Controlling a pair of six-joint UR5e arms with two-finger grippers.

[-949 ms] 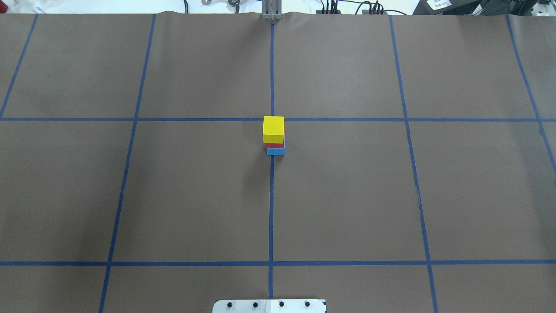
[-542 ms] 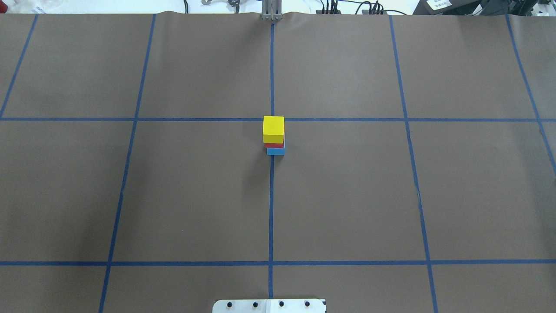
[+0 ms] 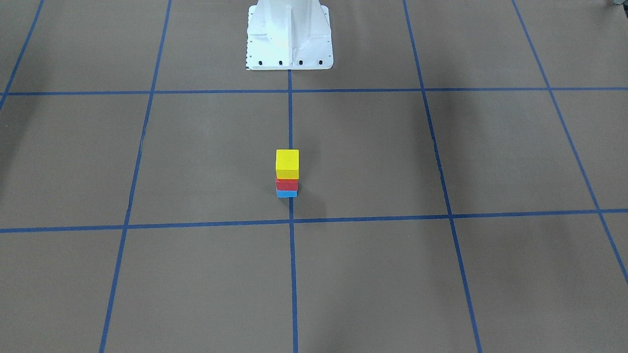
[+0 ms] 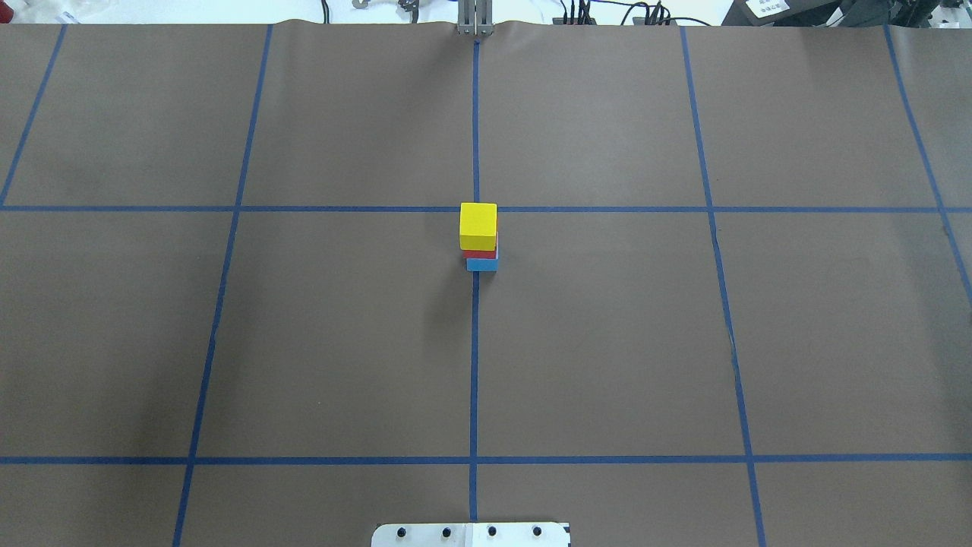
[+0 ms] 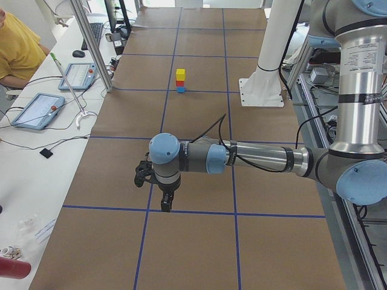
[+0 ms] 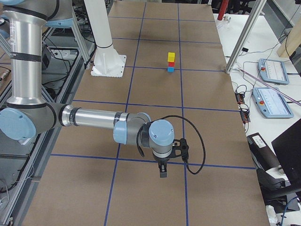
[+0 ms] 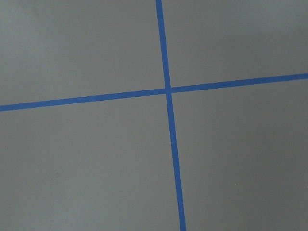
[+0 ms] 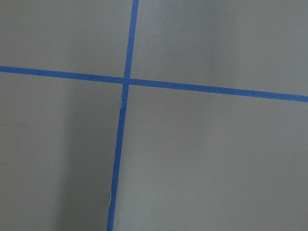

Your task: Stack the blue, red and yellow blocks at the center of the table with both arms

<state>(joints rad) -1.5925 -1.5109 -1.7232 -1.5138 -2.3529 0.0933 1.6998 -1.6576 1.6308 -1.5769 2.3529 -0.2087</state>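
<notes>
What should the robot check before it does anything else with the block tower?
1. Is the yellow block on top: ok.
2. Is the red block in the middle, with the blue block at the bottom: ok.
3. Does the tower stand on the table, on the middle tape line: ok.
4. Are the left arm and right arm far from the tower: ok.
5. Are the jaws open or shut: cannot tell.

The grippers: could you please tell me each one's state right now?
Left gripper: cannot tell from this side view.
Right gripper: cannot tell either.
</notes>
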